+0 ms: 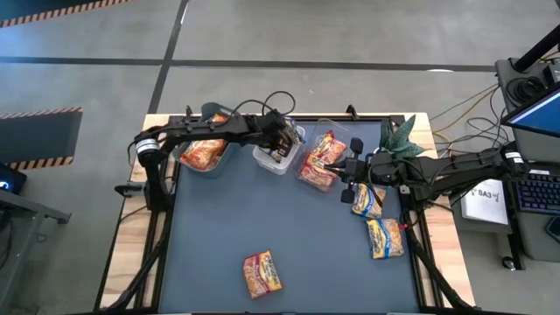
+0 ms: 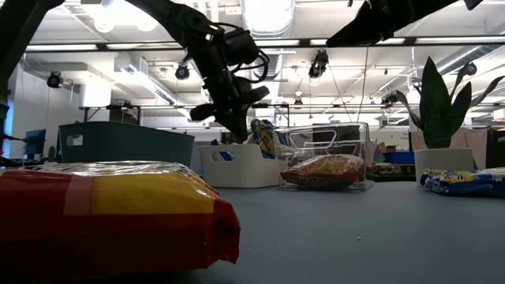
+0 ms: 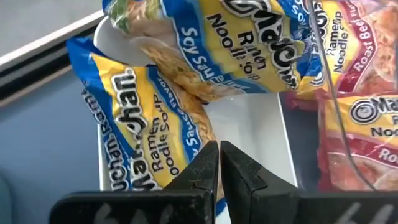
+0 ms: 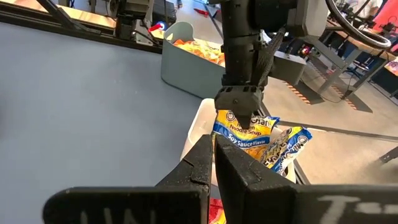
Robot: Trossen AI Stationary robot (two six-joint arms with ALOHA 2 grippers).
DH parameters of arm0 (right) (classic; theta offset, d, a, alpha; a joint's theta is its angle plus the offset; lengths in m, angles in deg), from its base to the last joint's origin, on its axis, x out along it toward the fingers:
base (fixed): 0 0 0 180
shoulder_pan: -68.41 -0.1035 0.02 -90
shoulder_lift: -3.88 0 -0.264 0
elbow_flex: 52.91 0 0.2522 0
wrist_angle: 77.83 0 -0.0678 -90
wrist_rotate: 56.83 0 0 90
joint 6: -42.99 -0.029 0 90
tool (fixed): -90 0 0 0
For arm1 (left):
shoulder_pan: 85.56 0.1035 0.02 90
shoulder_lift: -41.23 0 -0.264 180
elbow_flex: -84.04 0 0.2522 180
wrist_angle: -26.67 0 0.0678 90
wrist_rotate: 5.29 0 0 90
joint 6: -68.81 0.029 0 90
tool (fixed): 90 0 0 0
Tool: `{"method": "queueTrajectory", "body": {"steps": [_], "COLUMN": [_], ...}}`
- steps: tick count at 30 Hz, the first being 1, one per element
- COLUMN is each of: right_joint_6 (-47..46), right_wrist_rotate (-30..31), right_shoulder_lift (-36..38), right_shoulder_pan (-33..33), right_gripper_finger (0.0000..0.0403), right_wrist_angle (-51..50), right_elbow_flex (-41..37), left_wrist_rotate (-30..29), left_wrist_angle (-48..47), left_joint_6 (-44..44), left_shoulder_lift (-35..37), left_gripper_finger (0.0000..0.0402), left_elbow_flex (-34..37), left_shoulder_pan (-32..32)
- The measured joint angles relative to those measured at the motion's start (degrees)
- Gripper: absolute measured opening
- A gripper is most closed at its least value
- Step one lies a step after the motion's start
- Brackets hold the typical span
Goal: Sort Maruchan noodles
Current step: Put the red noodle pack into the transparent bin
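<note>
My left gripper (image 1: pixel 282 144) hangs shut over the white bin (image 1: pixel 268 161), pointing steeply down. Two blue-and-yellow Maruchan noodle packets (image 3: pixel 143 118) stand leaning in that bin. Orange-red packets lie in the grey-green bin (image 1: pixel 199 168), and red ones (image 1: pixel 318 161) in the clear bin (image 2: pixel 359 154). Two blue-and-yellow packets (image 1: pixel 368 200) (image 1: pixel 385 238) and one red packet (image 1: pixel 262 273) lie flat on the table. My right gripper (image 1: pixel 347 171) waits shut above the table, beside the clear bin. My left gripper's shut fingertips (image 4: pixel 244 122) stand at the upper edge of a blue-and-yellow packet (image 4: pixel 245 135) in the white bin, coming from above. Nothing shows between the fingers in the left wrist view. Whether they touch the packet I cannot tell.
A potted plant (image 1: pixel 399 138) stands at the table's far right corner, behind my right arm. The three bins sit in a row along the far edge. The dark mat's middle is bare.
</note>
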Motion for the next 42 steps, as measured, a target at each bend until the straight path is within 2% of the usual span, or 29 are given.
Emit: {"method": "queueTrajectory", "body": {"steps": [6,10,16,19,24,28,35,42], "right_joint_6": [0.02,-0.06,-5.02,-10.37,-20.07,-28.78,-48.26,-64.31], "right_wrist_rotate": [0.01,0.02,0.01,0.0,-0.17,-4.25,-4.48,-8.0], "right_shoulder_lift": [0.0,0.0,0.0,0.0,0.0,-0.3,-5.26,-11.92], "right_shoulder_pan": [0.0,0.0,0.0,-0.02,-1.13,-3.68,-12.31,-16.38], "right_gripper_finger": [0.0009,0.0009,0.0009,0.0009,0.0009,0.0009,0.0009,0.0009], "right_wrist_angle": [0.0,0.0,0.02,-0.02,-1.05,-5.64,-10.73,-11.7], "right_elbow_flex": [0.0,0.0,0.02,0.63,1.01,1.01,-0.09,1.55], "left_wrist_rotate": [0.01,6.26,5.27,1.96,-8.26,-12.04,-12.85,-12.74], "left_wrist_angle": [3.58,3.62,3.51,3.03,-1.59,-5.19,-3.97,-3.98], "left_joint_6": [1.11,2.44,8.8,11.1,13.85,14.44,16.89,15.62], "left_shoulder_lift": [0.01,0.02,1.21,2.36,6.84,11.61,20.25,22.01], "left_gripper_finger": [0.0,0.0,0.0,0.0,0.0,0.0,0.0,0.0], "left_elbow_flex": [-0.09,-0.11,-0.11,-0.11,-0.11,1.04,7.54,12.81], "left_shoulder_pan": [0.09,-0.38,-6.2,-9.86,-15.81,-19.62,-24.39,-25.64]}}
